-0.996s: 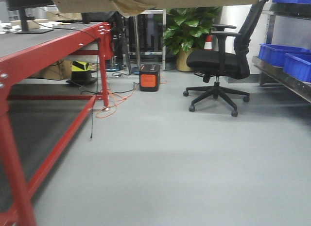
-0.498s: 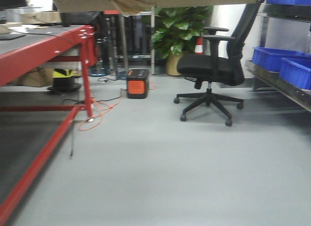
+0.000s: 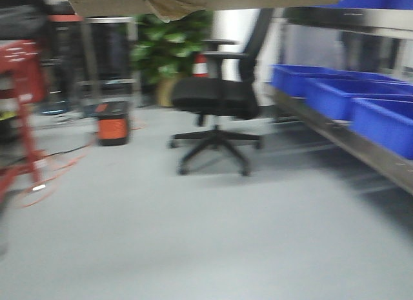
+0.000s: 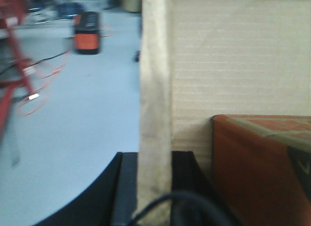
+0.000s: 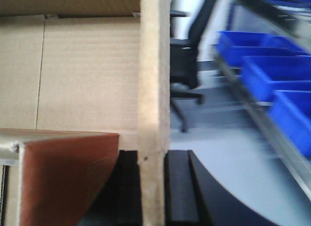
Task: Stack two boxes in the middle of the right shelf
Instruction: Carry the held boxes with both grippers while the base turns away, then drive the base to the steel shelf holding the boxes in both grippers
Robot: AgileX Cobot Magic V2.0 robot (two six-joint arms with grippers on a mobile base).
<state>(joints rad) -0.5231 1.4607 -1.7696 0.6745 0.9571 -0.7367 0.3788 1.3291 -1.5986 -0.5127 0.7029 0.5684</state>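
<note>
A workshop room is seen from low down, and the front view is blurred. A smooth pale grey floor [image 3: 193, 235] fills most of the scene. A black office chair [image 3: 216, 97] is placed near the middle of the room, with a leafy green plant [image 3: 171, 45] behind it. An orange and black case [image 3: 113, 122] is set on the floor to the left, near a red table frame [image 3: 22, 87] and loose orange cable.

Along the right side a shiny steel shelf [image 3: 361, 148] is seen, and a row of blue bins [image 3: 342, 97] is lined up on it.

The brown underside of a cardboard box [image 3: 193, 0] is seen across the top edge of the front view, raised above the floor and apart from the shelf. In the left wrist view one upright wall of this box is clamped between the narrow black fingers of the left gripper [image 4: 154, 160]. In the right wrist view another wall is clamped the same way by the right gripper [image 5: 153, 158]. A darker box [image 5: 63, 177], reddish brown, is seen against the pale corrugated face in both wrist views; how it is supported cannot be told.
</note>
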